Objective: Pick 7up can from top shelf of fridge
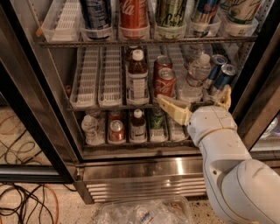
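Fingers (173, 109) stood spread wide, released, with nothing between them. Gripper (194, 99) hung in the open doorway of the fridge (140, 173), level with the middle rack. It was just in front of the red cola cans (165, 82) and a water bottle (197, 74). White arm (227, 166) rose from the lower right of the view.

7up can (243, 9) sat upright in its lane tray at the front right corner of the top-shelf desk (87, 43). It was well above the gripper and somewhat to its right. Dark green-and-yellow can (170, 11) and red Coca-Cola can (133, 13) stood further left along the same front edge.

Judged progress: door open, arm at the fridge, no contact with the can. Left to do: raise to desk height, align on the right corner, close on the can, withdraw.
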You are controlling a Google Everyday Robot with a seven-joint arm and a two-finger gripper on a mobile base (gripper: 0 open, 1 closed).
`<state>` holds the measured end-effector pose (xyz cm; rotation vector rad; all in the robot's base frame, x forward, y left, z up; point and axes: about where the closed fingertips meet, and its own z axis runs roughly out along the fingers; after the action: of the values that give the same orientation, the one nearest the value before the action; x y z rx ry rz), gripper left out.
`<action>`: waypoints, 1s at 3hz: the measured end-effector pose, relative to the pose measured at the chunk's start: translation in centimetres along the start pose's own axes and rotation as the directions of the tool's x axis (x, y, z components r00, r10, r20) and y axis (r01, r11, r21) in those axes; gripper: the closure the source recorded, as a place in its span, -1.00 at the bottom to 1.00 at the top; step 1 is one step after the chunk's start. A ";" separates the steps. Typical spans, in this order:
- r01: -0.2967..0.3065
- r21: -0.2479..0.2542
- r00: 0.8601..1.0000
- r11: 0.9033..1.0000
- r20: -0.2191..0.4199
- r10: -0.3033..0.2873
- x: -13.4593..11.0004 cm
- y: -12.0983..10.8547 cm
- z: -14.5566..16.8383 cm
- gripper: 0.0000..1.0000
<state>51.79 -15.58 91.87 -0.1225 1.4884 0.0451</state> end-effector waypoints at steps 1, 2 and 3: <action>-0.002 0.043 0.999 0.999 0.040 0.000 -0.5 -1.6 1.4 -1.00; 0.009 0.075 0.996 0.997 0.090 -0.016 -1.4 -2.6 2.8 -1.00; 0.030 0.099 0.990 0.995 0.136 -0.044 -2.5 -3.3 3.6 -1.00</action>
<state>55.54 -18.37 94.81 -0.0675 1.3473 -0.0474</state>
